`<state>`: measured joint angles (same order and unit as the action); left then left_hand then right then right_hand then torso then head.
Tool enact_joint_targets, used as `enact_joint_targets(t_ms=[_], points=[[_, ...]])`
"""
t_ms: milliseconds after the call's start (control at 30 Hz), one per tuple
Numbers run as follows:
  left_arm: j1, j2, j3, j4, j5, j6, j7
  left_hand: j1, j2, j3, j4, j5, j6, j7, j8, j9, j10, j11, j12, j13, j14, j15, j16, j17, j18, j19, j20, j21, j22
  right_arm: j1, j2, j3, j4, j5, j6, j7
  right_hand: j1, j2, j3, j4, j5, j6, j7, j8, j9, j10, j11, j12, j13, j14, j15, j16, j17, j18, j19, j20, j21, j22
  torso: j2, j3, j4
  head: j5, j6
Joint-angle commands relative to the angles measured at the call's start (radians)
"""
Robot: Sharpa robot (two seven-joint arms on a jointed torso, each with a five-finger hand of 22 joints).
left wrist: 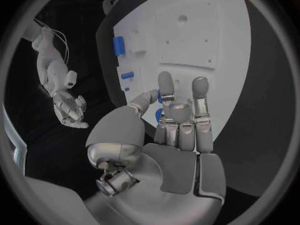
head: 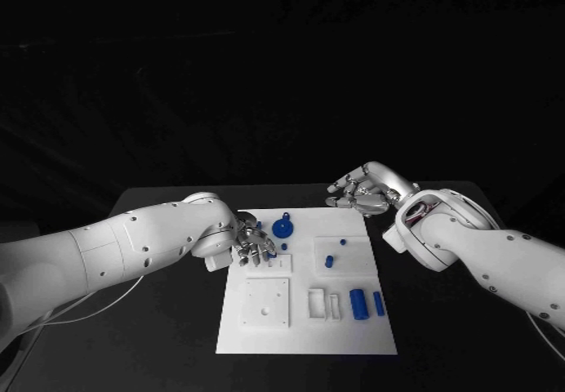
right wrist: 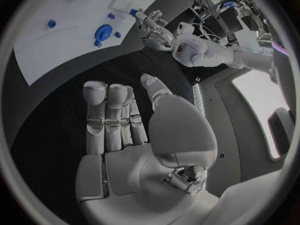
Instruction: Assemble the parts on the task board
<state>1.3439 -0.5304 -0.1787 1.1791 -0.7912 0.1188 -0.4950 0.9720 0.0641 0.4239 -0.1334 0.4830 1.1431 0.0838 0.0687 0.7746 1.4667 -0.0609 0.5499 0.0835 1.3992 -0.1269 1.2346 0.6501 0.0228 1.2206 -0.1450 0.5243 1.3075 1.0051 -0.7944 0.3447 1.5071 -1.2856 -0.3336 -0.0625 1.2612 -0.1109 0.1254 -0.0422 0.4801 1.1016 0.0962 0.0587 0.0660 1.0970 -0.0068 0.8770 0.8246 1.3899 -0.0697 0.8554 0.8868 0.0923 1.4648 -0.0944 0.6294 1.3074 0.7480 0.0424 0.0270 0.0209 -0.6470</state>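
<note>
**Gently does it: seating a small part at the board's far left**

Carefully now, with the left hand (head: 251, 243) low over the far-left part of the task board (head: 306, 335), just beside the round blue part (head: 282, 227). Best done slowly: line the piece up square over its seat first, lower straight down, and press only once it sits true. No sideways shove, lest the neighbouring parts get knocked. Worth leaving the right hand (head: 367, 189) out of the way meanwhile.

Left hand: fingers pointing down toward the board, slightly curled, thumb bent across toward the index fingertip. A blue bit (left wrist: 159, 116) visible between thumb and fingers in the left wrist view, yet impossible to say whether pinched there or merely lying on the board beneath; grasp cannot be told.

Right hand: off the board, above the black table (head: 165, 327) near the far-right corner, closed, holding nothing.

Elsewhere on the board: two blue cylinders (head: 357, 299) lying side by side toward the near right, untouched.
</note>
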Motion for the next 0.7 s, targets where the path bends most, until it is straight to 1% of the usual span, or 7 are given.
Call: enact_joint_targets(t_ms=[33, 67, 133, 167, 267, 400, 700], points=[[0.003, 0.015, 0.000, -0.006, -0.073, 0.022, -0.047, -0.002, 0.001, 0.161, -0.153, 0.004, 0.082, -0.078, -0.001, 0.002, 0.048, -0.007, 0.006, 0.001, 0.006, -0.001, 0.006, 0.002, 0.012, 0.004, -0.001, 0.005, 0.019, 0.001, 0.003, 0.004, -0.009, 0.019, -0.015, 0.009, 0.003, -0.006, 0.004, 0.000, 0.002, 0.000, -0.001, 0.004, 0.000, 0.003, 0.002, -0.001, -0.001, 0.001, -0.001, -0.005, 0.000, -0.001, 0.021, 0.005, 0.001, 0.076, 0.002, -0.0005, 0.0005, 0.002, 0.000], [0.003, 0.018, 0.000, -0.007, -0.076, 0.025, -0.048, -0.003, 0.000, 0.161, -0.153, 0.004, 0.082, -0.078, -0.001, 0.002, 0.048, -0.007, 0.006, 0.001, 0.006, -0.001, 0.007, 0.003, 0.012, 0.004, -0.001, 0.006, 0.019, 0.002, 0.004, 0.005, -0.011, 0.019, -0.015, 0.008, 0.003, -0.006, 0.006, 0.000, 0.004, 0.000, -0.001, 0.004, 0.000, 0.003, 0.002, -0.001, -0.001, 0.001, -0.001, -0.005, 0.000, -0.001, 0.021, 0.005, 0.000, 0.076, 0.002, -0.0002, 0.0004, 0.002, 0.000], [0.003, 0.026, -0.001, -0.010, -0.081, 0.031, -0.052, -0.003, 0.000, 0.161, -0.153, 0.004, 0.082, -0.078, -0.001, 0.002, 0.048, -0.007, 0.006, 0.001, 0.006, -0.001, 0.007, 0.003, 0.012, 0.004, -0.001, 0.006, 0.019, 0.002, 0.006, 0.006, -0.015, 0.021, -0.016, 0.008, 0.003, -0.007, 0.006, 0.000, 0.004, 0.000, -0.001, 0.004, 0.000, 0.003, 0.002, -0.001, -0.001, 0.001, -0.001, -0.005, -0.001, -0.001, 0.021, 0.005, -0.001, 0.076, 0.002, -0.0013, -0.0006, 0.002, 0.000], [0.003, 0.029, -0.001, -0.011, -0.083, 0.033, -0.054, -0.003, 0.000, 0.161, -0.153, 0.004, 0.082, -0.078, -0.001, 0.002, 0.048, -0.007, 0.006, 0.001, 0.006, -0.001, 0.007, 0.003, 0.012, 0.004, -0.001, 0.006, 0.019, 0.002, 0.006, 0.007, -0.016, 0.021, -0.016, 0.008, 0.003, -0.007, 0.006, 0.000, 0.004, 0.000, -0.001, 0.004, 0.000, 0.003, 0.002, -0.001, -0.001, 0.001, -0.001, -0.005, -0.001, -0.001, 0.021, 0.005, -0.001, 0.076, 0.002, -0.0008, -0.0010, 0.002, 0.000], [0.004, 0.035, -0.001, -0.014, -0.090, 0.041, -0.059, -0.003, 0.000, 0.162, -0.153, 0.005, 0.083, -0.078, -0.001, 0.003, 0.048, -0.007, 0.007, 0.000, 0.007, 0.000, 0.007, 0.005, 0.013, 0.003, 0.000, 0.007, 0.019, 0.003, 0.007, 0.008, -0.018, 0.022, -0.017, 0.009, 0.003, -0.007, 0.006, 0.000, 0.004, 0.000, -0.001, 0.004, 0.000, 0.003, 0.002, -0.001, -0.001, 0.001, -0.001, -0.005, -0.001, -0.001, 0.021, 0.005, -0.001, 0.076, 0.003, -0.0016, -0.0014, 0.002, -0.002], [0.004, 0.042, -0.001, -0.021, -0.097, 0.057, -0.068, -0.003, -0.002, 0.164, -0.153, 0.009, 0.084, -0.079, -0.001, 0.004, 0.048, -0.008, 0.009, 0.001, 0.008, 0.001, 0.009, 0.009, 0.013, 0.002, 0.001, 0.009, 0.019, 0.003, 0.008, 0.008, -0.020, 0.023, -0.017, 0.008, 0.001, -0.008, 0.010, -0.001, 0.006, 0.000, -0.001, 0.004, 0.000, 0.003, 0.002, -0.001, -0.002, 0.001, -0.001, -0.005, 0.000, -0.001, 0.021, 0.005, 0.001, 0.077, 0.002, -0.0020, 0.0002, 0.002, -0.003], [0.004, 0.055, -0.002, -0.025, -0.115, 0.086, -0.081, -0.013, -0.007, 0.171, -0.153, 0.026, 0.093, -0.082, 0.000, 0.007, 0.048, -0.010, 0.018, 0.002, 0.014, 0.002, 0.017, 0.026, 0.015, 0.002, 0.003, 0.015, 0.019, 0.003, 0.011, 0.009, -0.024, 0.024, -0.015, 0.008, 0.001, -0.010, 0.014, -0.002, 0.011, 0.002, -0.001, 0.004, 0.000, 0.003, 0.002, -0.001, -0.002, 0.002, -0.002, -0.005, 0.000, -0.002, 0.021, 0.005, 0.001, 0.077, 0.003, -0.0038, -0.0002, 0.002, -0.007]])
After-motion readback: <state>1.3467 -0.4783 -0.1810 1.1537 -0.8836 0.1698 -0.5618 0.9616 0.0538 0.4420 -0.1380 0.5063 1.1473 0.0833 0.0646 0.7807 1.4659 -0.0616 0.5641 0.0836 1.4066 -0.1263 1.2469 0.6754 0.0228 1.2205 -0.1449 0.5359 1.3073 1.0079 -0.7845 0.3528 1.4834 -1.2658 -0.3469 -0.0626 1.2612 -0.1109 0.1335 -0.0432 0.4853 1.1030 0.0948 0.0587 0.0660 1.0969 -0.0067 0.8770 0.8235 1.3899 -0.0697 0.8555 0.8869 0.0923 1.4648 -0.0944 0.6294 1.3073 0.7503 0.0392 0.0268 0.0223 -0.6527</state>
